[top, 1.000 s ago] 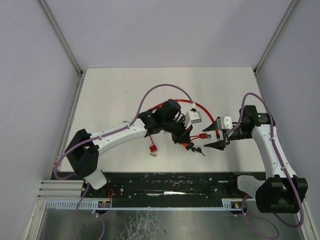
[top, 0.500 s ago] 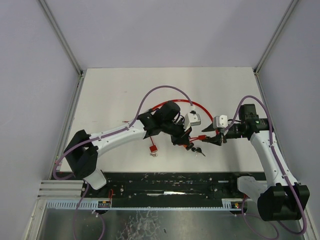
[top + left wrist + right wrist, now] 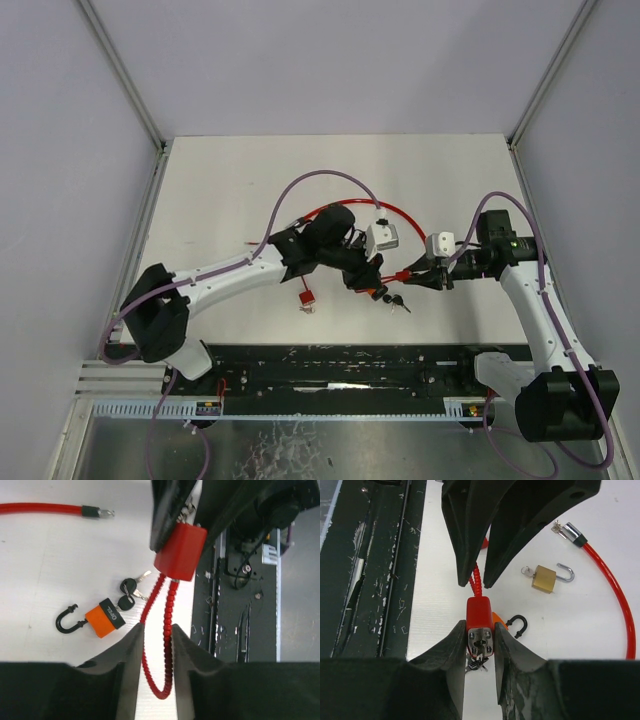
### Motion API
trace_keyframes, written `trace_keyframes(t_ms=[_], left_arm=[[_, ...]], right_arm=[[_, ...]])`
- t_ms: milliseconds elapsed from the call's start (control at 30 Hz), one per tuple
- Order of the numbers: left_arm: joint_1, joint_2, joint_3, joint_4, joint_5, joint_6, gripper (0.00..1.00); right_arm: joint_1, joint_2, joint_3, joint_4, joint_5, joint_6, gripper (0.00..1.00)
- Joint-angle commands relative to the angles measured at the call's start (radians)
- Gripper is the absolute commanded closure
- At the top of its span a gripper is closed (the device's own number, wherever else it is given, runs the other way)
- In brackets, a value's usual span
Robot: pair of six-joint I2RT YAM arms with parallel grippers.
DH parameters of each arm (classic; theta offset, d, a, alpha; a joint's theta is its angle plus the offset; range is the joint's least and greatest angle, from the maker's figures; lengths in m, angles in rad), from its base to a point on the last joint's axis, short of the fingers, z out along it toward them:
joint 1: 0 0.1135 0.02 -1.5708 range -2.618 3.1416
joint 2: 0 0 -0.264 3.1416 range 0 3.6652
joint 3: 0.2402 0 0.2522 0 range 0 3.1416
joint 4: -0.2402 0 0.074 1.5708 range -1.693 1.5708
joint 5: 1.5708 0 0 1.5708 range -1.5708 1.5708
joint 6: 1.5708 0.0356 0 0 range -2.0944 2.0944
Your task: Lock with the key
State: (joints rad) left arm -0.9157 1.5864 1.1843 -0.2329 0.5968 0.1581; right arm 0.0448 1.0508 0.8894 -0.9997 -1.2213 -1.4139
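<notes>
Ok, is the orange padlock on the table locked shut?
No, the orange padlock lies with its black shackle swung open, one end free of the body.

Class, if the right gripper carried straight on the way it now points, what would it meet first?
The right gripper has the red lock body between its fingers, so that comes first; beyond it, probably the left gripper on the coiled red cable.

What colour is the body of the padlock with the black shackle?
Orange; the padlock shows best in the left wrist view.
</notes>
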Motion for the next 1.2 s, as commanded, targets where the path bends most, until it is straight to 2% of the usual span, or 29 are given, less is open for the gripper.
trace_keyframes(t_ms=[0, 133, 200, 267, 300, 367, 400, 467, 567, 667, 767, 833, 967, 1167], left_arm=[[0.000, -0.080, -0.055, 0.206, -0.090, -0.051, 0.65], [0.026, -0.181, -0.133, 0.321, -0.149, -0.090, 0.56], [0.055, -0.253, -0.218, 0.440, -0.164, -0.113, 0.52], [0.083, -0.335, -0.331, 0.632, -0.169, -0.143, 0.40], [0.094, -0.368, -0.394, 0.755, -0.177, -0.156, 0.27], [0.105, -0.413, -0.495, 1.033, -0.235, -0.196, 0.08], [0.110, -0.420, -0.525, 1.123, -0.256, -0.208, 0.01], [0.138, -0.406, -0.519, 1.186, -0.243, -0.226, 0.00], [0.184, -0.347, -0.412, 1.173, -0.161, -0.264, 0.00], [0.239, -0.270, -0.308, 1.150, 0.001, -0.313, 0.01], [0.263, -0.183, -0.221, 1.031, 0.174, -0.294, 0.06], [0.264, -0.145, -0.213, 0.953, 0.249, -0.248, 0.09], [0.264, -0.107, -0.257, 0.937, 0.260, -0.202, 0.09], [0.255, -0.056, -0.176, 0.682, 0.249, -0.095, 0.15]], right_arm=[[0.006, -0.005, 0.041, -0.035, -0.046, 0.011, 0.99], [0.005, -0.005, 0.063, 0.068, -0.012, 0.230, 1.00], [0.004, -0.002, 0.079, 0.136, 0.008, 0.357, 1.00], [0.004, 0.001, 0.101, 0.190, 0.019, 0.463, 1.00], [0.003, 0.002, 0.112, 0.221, 0.026, 0.528, 1.00], [-0.003, -0.002, 0.138, 0.265, 0.033, 0.623, 1.00], [-0.006, -0.003, 0.151, 0.287, 0.036, 0.667, 1.00], [-0.006, 0.001, 0.187, 0.323, 0.043, 0.745, 1.00], [-0.007, 0.043, 0.298, 0.283, 0.044, 0.773, 1.00], [-0.016, 0.100, 0.387, 0.184, 0.029, 0.734, 1.00], [-0.089, 0.097, 0.334, 0.198, -0.060, 0.734, 1.00], [-0.098, 0.066, 0.274, 0.253, -0.017, 0.768, 1.00], [-0.097, 0.004, 0.159, 0.346, 0.023, 0.784, 1.00], [-0.096, 0.043, 0.138, 0.321, 0.003, 0.742, 1.00]])
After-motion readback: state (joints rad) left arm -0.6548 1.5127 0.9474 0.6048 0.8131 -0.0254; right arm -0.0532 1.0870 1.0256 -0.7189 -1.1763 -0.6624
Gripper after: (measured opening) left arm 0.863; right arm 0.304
